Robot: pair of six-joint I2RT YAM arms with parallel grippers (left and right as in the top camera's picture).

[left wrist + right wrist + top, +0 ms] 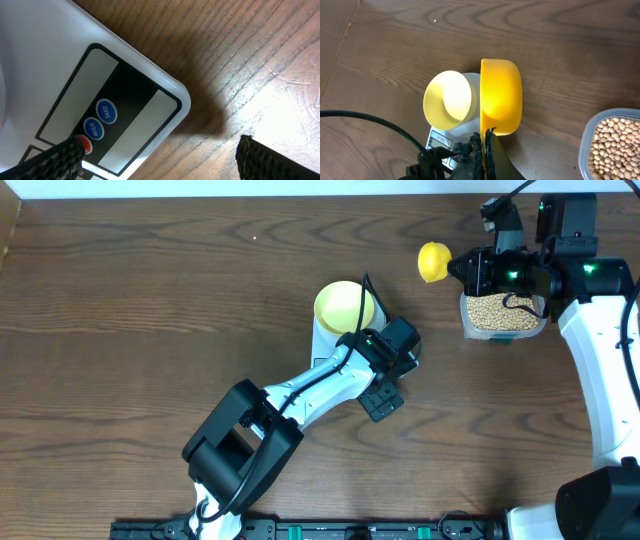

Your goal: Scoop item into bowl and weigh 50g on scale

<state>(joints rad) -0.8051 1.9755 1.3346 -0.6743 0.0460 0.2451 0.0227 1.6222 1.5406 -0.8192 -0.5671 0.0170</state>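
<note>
The pale yellow-green bowl [345, 305] [447, 100] stands empty on the white scale [325, 345] [60, 60] [440, 142]. My left gripper [390, 365] [160, 150] is open, low over the scale's front corner. Its left finger [55, 157] is at the red button [86, 146], beside the MODE and TARE buttons; whether it touches, I cannot tell. My right gripper [465, 268] [485, 142] is shut on the handle of the yellow scoop [434, 261] [501, 97], held in the air right of the bowl. The beans [500, 313] [617, 145] fill a clear tub.
The clear tub [584, 150] sits at the back right, under my right wrist. My left arm [300, 395] lies diagonally across the middle of the wooden table [150, 330], covering most of the scale. A black cable [370, 122] runs by the scale.
</note>
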